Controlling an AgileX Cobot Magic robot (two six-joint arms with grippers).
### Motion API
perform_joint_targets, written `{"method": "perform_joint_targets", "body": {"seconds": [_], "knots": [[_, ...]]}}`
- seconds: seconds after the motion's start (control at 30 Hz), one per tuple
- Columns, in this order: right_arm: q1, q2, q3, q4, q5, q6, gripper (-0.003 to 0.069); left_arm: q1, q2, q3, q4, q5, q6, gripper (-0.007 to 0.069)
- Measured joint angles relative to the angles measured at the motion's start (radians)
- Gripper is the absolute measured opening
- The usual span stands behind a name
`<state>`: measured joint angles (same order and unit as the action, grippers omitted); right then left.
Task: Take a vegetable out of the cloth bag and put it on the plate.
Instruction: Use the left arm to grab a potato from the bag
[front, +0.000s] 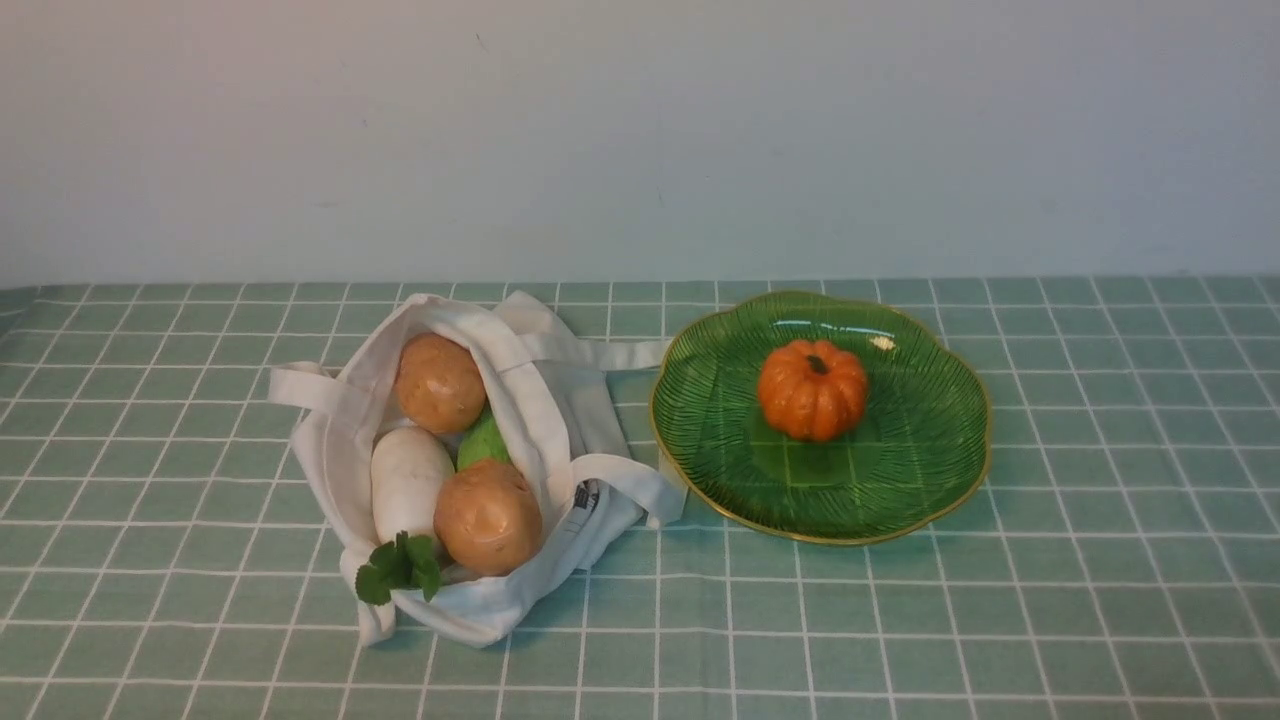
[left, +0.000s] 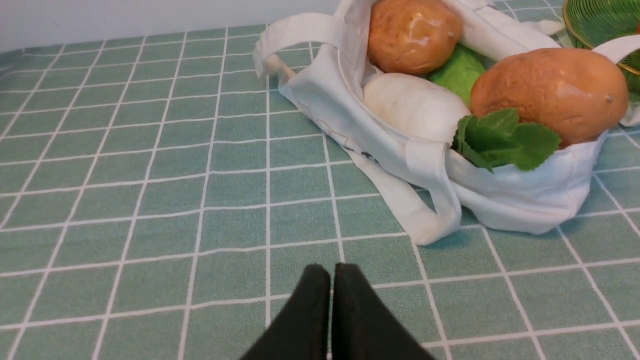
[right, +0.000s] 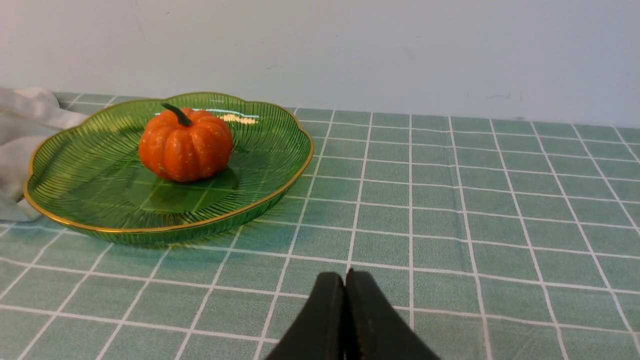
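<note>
Green checked cloth covers the work surface up to a pale wall. The left gripper is closed, fingertips together, with nothing held. The oval potato, taken as the target, sits in the mouth of the cloth bag, ahead of the left gripper and off to its plate side. Its long axis runs roughly crosswise to the direction in which that gripper points. The left gripper is the nearer tool. The right gripper, also closed and empty, faces the cloth, with the plate ahead of it and toward the bag side. The next move likely requires the left fingers to open, shift toward the plate side, and close across the potato's short axis, avoiding the bag handle.

Count: one bag; two potatoes inside it, the rounder potato lying farther from the left gripper; one white radish; one green vegetable; one leafy sprig; one plate; one pumpkin, resting on the plate.
</note>
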<state>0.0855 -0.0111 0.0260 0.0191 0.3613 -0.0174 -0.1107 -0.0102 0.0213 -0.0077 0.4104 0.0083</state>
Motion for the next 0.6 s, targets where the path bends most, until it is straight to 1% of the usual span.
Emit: {"method": "perform_joint_targets", "body": {"seconds": [0.5,0.6], "knots": [[0.000,0.000,0.000,0.000,0.000,0.000,-0.0015,0.000,0.000,0.000,0.000,0.000,0.000,-0.0005],[0.000,0.000,0.000,0.000,0.000,0.000,-0.0015,0.000,0.000,0.000,-0.027,0.000,-0.028,-0.0005]]}}
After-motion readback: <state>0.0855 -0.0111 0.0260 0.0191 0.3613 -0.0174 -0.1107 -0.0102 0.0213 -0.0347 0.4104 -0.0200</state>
